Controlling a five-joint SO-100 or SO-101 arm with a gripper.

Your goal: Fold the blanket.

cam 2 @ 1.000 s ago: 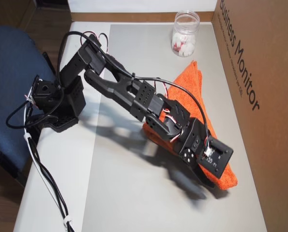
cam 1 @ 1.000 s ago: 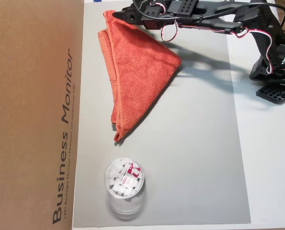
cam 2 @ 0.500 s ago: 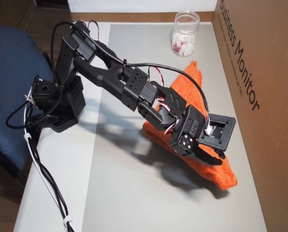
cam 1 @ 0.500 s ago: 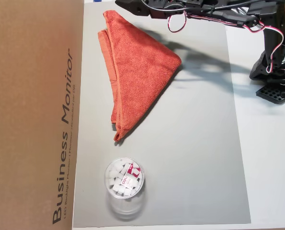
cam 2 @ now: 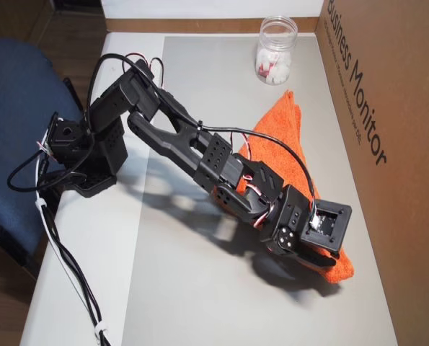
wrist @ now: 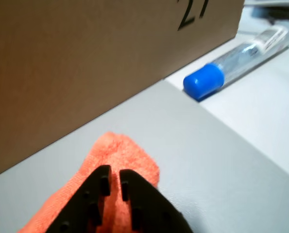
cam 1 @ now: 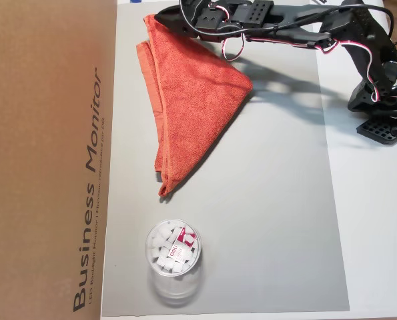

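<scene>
The blanket (cam 1: 195,93) is an orange-red towel folded into a triangle on the grey mat, also seen in another overhead view (cam 2: 286,140). My gripper (cam 1: 162,17) hovers low over the blanket's corner nearest the cardboard box; another overhead view shows my gripper (cam 2: 319,261) right above that corner. In the wrist view my gripper (wrist: 114,174) has its black fingers almost together, with only a thin slit between them. The blanket (wrist: 120,155) lies just beneath and ahead of the tips. Nothing is visibly pinched.
A large cardboard box (cam 1: 48,153) lines one side of the mat (cam 1: 271,200). A clear plastic cup (cam 1: 173,252) with white pieces stands beyond the blanket's far tip. A blue-capped tube (wrist: 207,80) lies off the mat. The arm base (cam 2: 84,158) sits beside a blue chair (cam 2: 12,108).
The gripper rose off the blanket's corner half a second ago and has come back down over it. The blanket has not moved.
</scene>
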